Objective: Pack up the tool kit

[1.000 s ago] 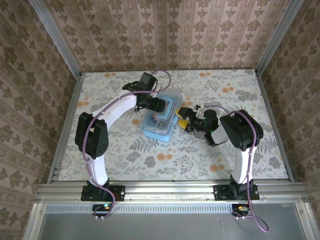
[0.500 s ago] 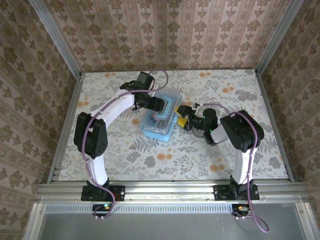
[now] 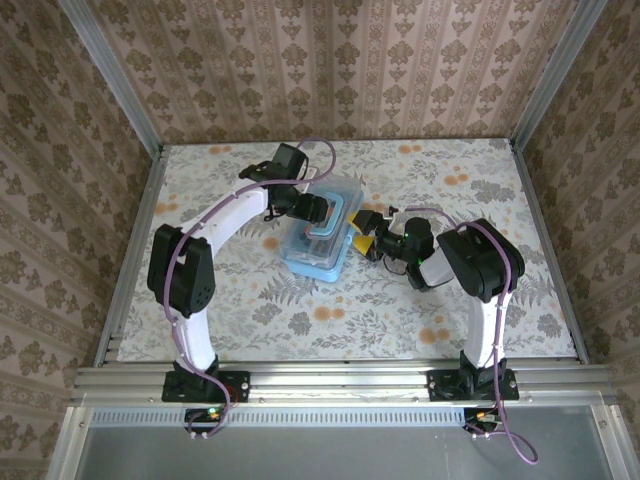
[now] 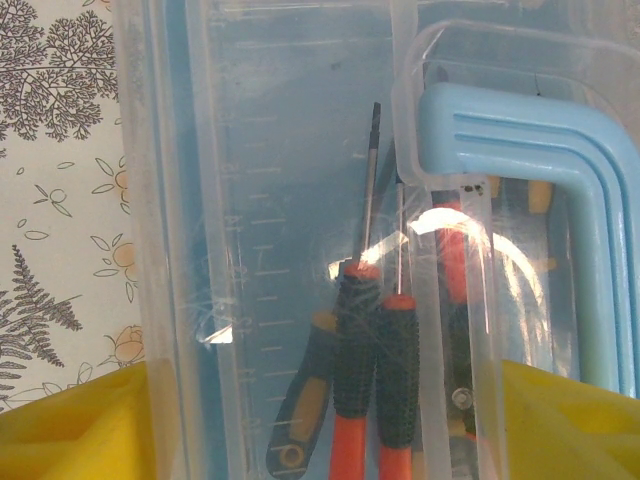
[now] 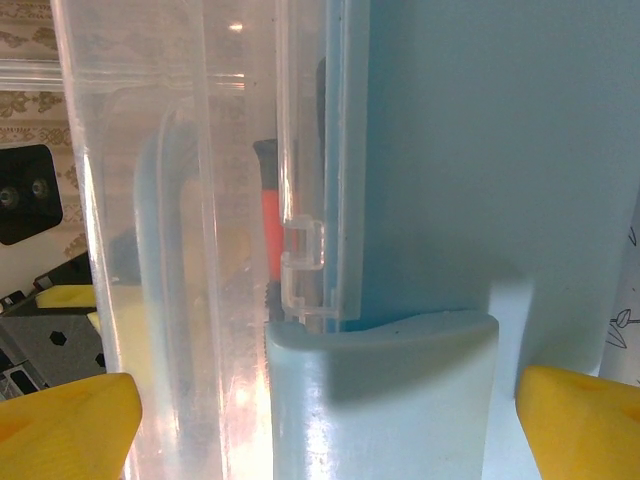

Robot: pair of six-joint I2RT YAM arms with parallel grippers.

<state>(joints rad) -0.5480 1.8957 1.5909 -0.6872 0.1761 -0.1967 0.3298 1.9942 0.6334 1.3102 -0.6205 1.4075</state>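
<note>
blue case [image 3: 316, 258] on floral table [image 3: 480, 180]

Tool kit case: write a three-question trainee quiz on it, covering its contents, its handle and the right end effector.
1. True or false: the screwdrivers lie inside the case.
2. In the top view, the right end effector sits: A) at the case's right side; B) at its left side; C) against the far wall.
3. What colour is the case's handle?

Key: 1 true; 2 A; 3 light blue.
</note>
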